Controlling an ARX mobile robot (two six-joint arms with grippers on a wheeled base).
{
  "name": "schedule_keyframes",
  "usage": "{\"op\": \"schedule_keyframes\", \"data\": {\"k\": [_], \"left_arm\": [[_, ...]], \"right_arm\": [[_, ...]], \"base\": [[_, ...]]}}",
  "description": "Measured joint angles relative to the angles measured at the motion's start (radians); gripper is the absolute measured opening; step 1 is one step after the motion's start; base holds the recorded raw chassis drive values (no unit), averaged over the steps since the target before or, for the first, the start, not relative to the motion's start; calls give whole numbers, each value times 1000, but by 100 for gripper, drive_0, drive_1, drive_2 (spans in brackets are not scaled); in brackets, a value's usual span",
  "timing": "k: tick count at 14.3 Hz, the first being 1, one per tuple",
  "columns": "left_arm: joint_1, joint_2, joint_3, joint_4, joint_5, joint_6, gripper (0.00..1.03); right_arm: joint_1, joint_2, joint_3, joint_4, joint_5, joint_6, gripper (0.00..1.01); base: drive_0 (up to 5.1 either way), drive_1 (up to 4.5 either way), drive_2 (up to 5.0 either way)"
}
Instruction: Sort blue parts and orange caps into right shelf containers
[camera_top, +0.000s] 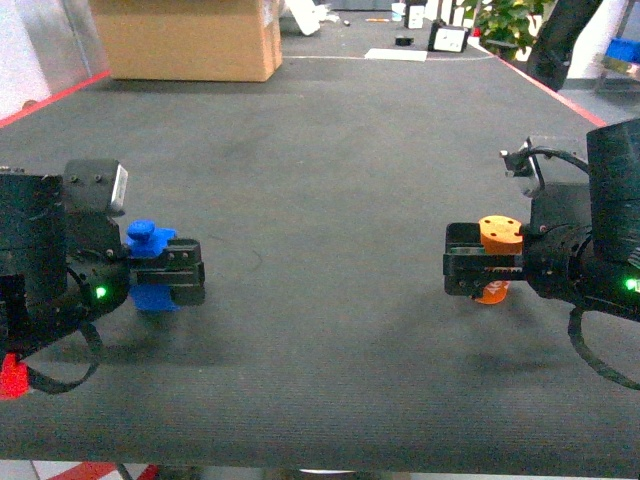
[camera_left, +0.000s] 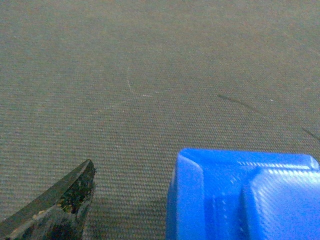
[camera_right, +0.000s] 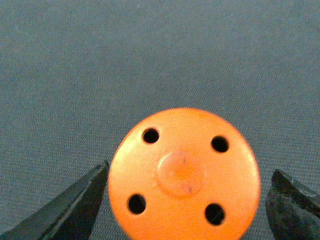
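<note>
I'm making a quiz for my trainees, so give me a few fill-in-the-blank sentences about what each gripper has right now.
1. The left gripper is open around a part coloured ____.
2. The right gripper is open around a cap coloured ____.
3. The cap's round face shows ____ small holes around a central bump.
4. Far back on the left of the dark mat stands a ____ box.

Missing words: blue; orange; four; cardboard

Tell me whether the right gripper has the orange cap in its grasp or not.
Not in its grasp. The right gripper is open around the orange cap in the head view; the wrist view shows the fingers flanking the cap.
</note>
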Motion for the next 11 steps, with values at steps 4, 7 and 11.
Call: {"op": "schedule_keyframes", "data": {"k": [4, 7, 11], "left_arm": [[1, 1, 25, -45, -23, -26, 87], [1, 1, 24, -64, -16, -26, 58], [-6, -137, -159, 11, -77, -61, 44]], "right_arm": [[14, 11, 15, -16, 30, -10, 63], [15, 13, 15, -22, 35, -29, 44], [13, -79, -84, 75, 62, -32, 44]], "base": [[0, 0, 0], [0, 0, 0], [0, 0, 0]]}}
